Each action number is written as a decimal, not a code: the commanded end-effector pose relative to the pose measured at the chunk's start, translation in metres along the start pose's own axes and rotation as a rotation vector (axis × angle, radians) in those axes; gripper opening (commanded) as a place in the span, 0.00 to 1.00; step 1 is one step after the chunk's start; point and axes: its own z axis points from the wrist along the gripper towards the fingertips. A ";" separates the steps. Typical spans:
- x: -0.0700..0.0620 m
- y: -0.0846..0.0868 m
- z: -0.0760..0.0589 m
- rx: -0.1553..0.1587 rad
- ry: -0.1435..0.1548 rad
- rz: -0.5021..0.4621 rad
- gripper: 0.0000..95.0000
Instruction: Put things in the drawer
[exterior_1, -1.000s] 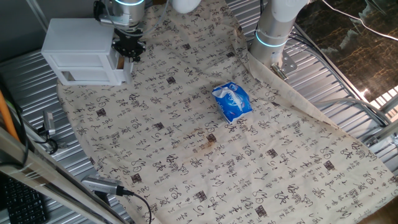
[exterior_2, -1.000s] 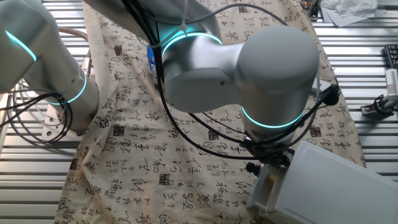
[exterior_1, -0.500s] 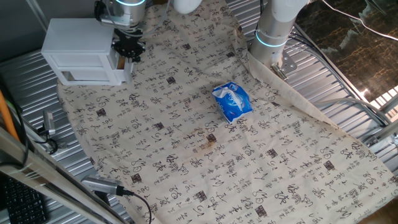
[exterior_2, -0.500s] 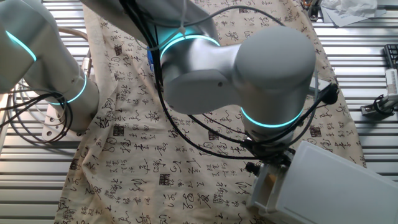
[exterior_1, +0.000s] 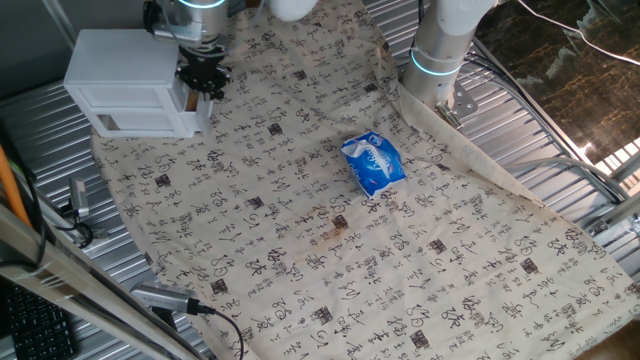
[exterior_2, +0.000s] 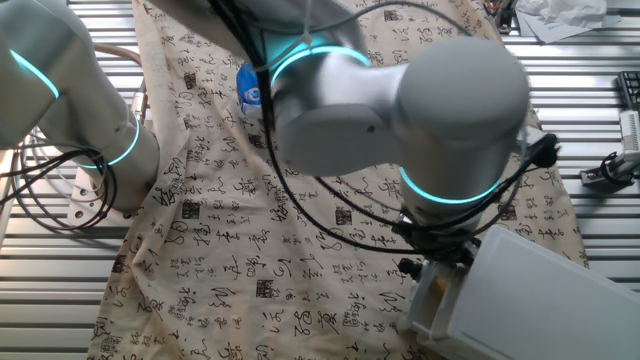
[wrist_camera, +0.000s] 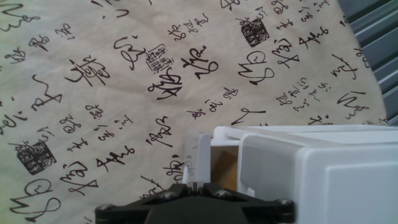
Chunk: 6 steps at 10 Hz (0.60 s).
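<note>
Wooden block (wrist_camera: 225, 167) sits squarely inside the drawer (wrist_camera: 205, 158); end effector (exterior_1: 203, 77) grip state unclear.

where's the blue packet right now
In one fixed view the blue packet lies on the patterned cloth near the table's middle, well apart from the white cabinet and the gripper at the far left.

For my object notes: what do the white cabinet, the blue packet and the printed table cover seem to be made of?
White boxy cabinet: probably plastic, smooth and matte, with moulded rounded edges. Blue packet: likely thin plastic film, glossy and crinkled. Beige cover with black characters: seems woven cloth, since it wrinkles and drapes at the edges.
</note>
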 end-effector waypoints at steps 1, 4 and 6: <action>-0.003 0.004 -0.005 -0.018 0.003 0.036 0.00; -0.004 0.005 -0.005 -0.036 -0.008 0.066 0.00; -0.011 0.011 -0.003 -0.044 -0.009 0.095 0.00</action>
